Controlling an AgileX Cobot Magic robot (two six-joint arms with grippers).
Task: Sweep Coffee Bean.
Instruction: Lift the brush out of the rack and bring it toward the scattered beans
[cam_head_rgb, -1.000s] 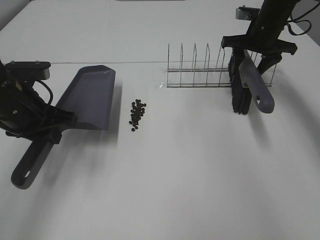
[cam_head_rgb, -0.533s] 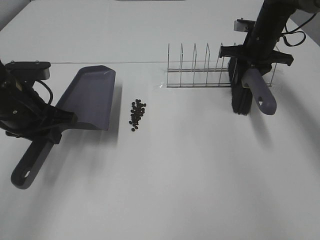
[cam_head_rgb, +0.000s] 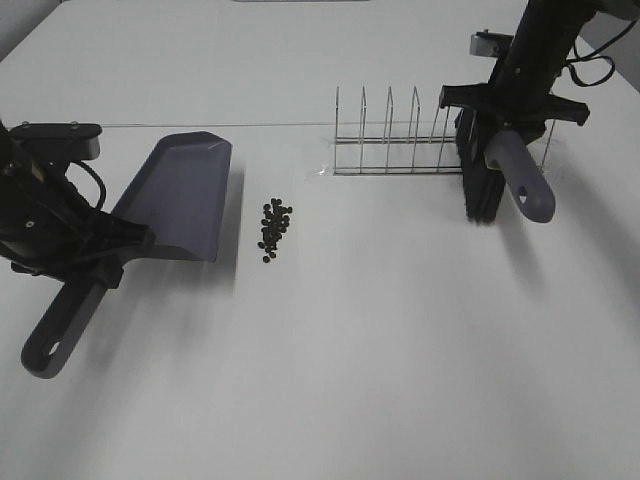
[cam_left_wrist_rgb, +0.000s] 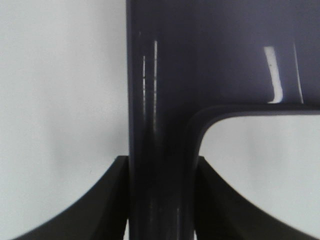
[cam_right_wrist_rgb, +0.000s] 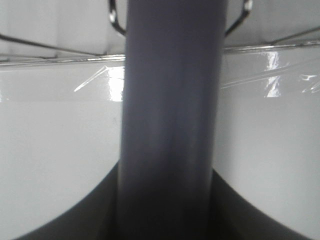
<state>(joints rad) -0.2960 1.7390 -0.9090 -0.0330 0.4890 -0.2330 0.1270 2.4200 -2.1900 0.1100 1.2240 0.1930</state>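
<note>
A loose cluster of tiny dark coffee beans (cam_head_rgb: 274, 229) lies on the white table. Just left of them rests the grey-purple dustpan (cam_head_rgb: 180, 195), its open edge toward the beans. My left gripper (cam_head_rgb: 95, 262) is shut on the dustpan's handle (cam_left_wrist_rgb: 160, 165), with its fingers (cam_left_wrist_rgb: 107, 200) pressed on both sides. At the back right, my right gripper (cam_head_rgb: 505, 125) is shut on the grey handle (cam_right_wrist_rgb: 170, 120) of the brush (cam_head_rgb: 482, 180). The brush's black bristles hang down at the right end of the wire rack (cam_head_rgb: 400, 140).
The wire rack with upright dividers stands at the back centre-right, on a patch of clear tape (cam_right_wrist_rgb: 100, 80). The table's front half and the stretch between the beans and the brush are bare white surface (cam_head_rgb: 400, 330).
My right gripper has closed on the brush handle. The brush has shifted slightly back and sits straighter by the rack. The left arm and dustpan have not moved.
</note>
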